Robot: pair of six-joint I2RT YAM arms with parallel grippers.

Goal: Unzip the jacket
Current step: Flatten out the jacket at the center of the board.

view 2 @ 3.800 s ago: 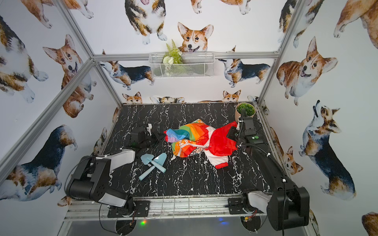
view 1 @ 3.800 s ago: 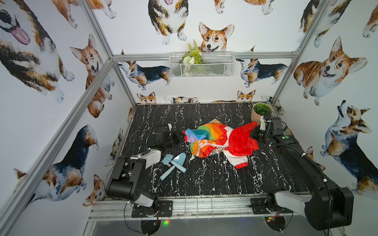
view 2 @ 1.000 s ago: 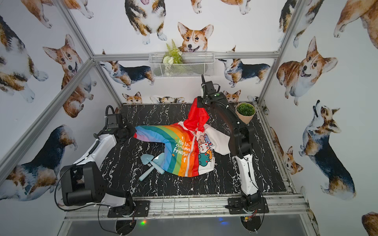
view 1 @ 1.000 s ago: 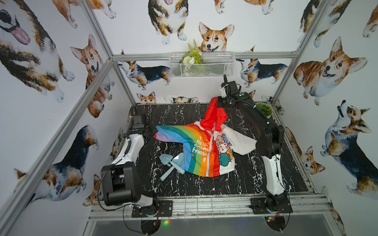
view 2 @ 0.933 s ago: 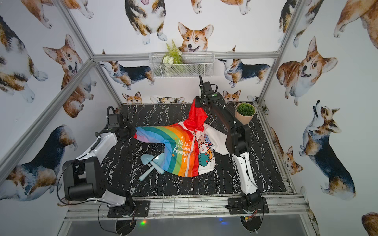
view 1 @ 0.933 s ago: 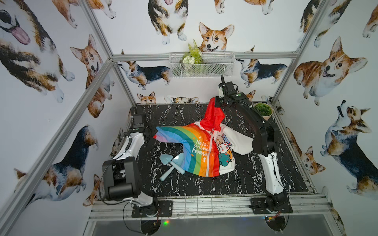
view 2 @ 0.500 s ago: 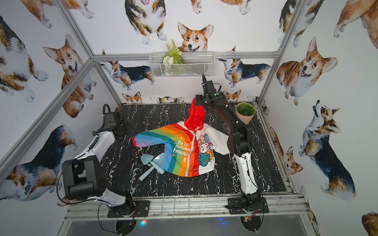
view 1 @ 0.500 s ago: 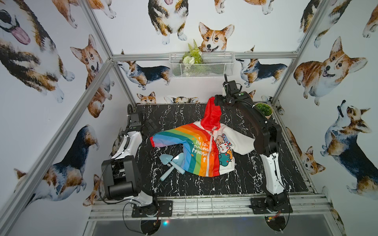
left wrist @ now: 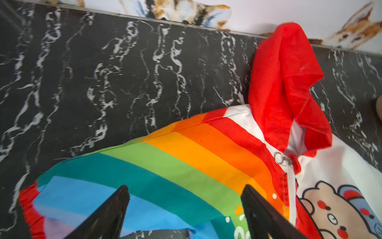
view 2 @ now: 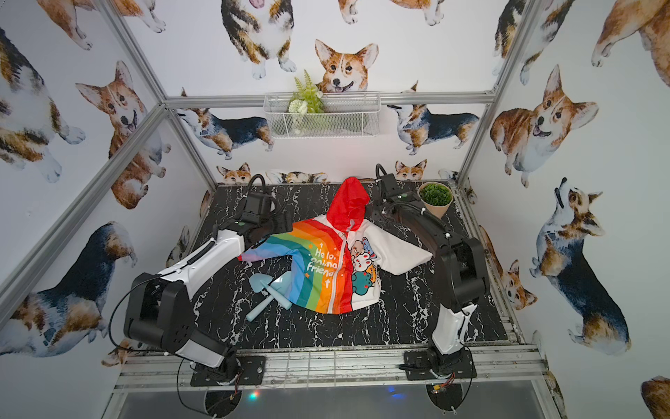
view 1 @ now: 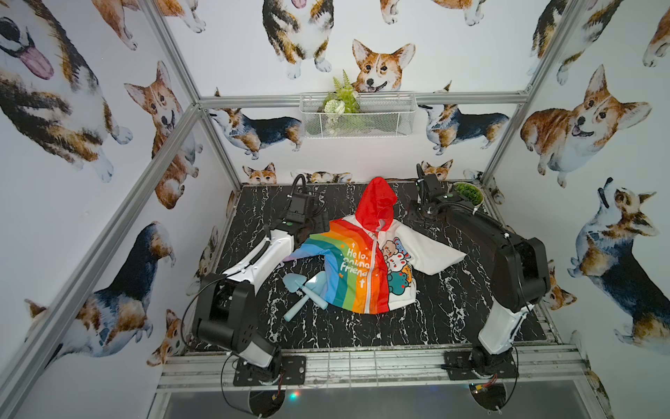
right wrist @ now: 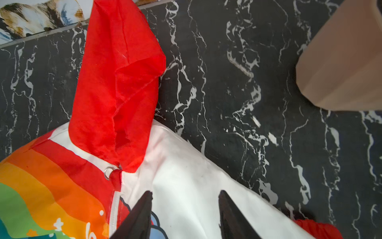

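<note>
The jacket (view 1: 362, 265) (view 2: 326, 268) lies spread flat, front up, on the black marble table (view 1: 417, 319). Its red hood (view 1: 375, 203) points to the back wall. The rainbow half is on the left and the white cartoon half on the right. The white zipper (view 1: 370, 286) runs closed down the front, and its ring pull (left wrist: 279, 158) (right wrist: 108, 171) sits at the collar. My left gripper (left wrist: 185, 187) (view 1: 318, 226) hovers open over the rainbow shoulder. My right gripper (right wrist: 185, 192) (view 1: 415, 214) hovers open over the white shoulder. Neither holds anything.
Two light blue toy shovels (view 1: 304, 290) lie at the jacket's left hem, one partly under it. A potted plant (view 1: 467, 192) (right wrist: 341, 62) stands in the back right corner beside my right arm. A wire basket (view 1: 357, 116) hangs on the back wall.
Both grippers have let go: the right released the raised hood, the left the rainbow sleeve. The hood dropped onto the table and the jacket now lies flat. Both arms have shifted over the shoulders.
</note>
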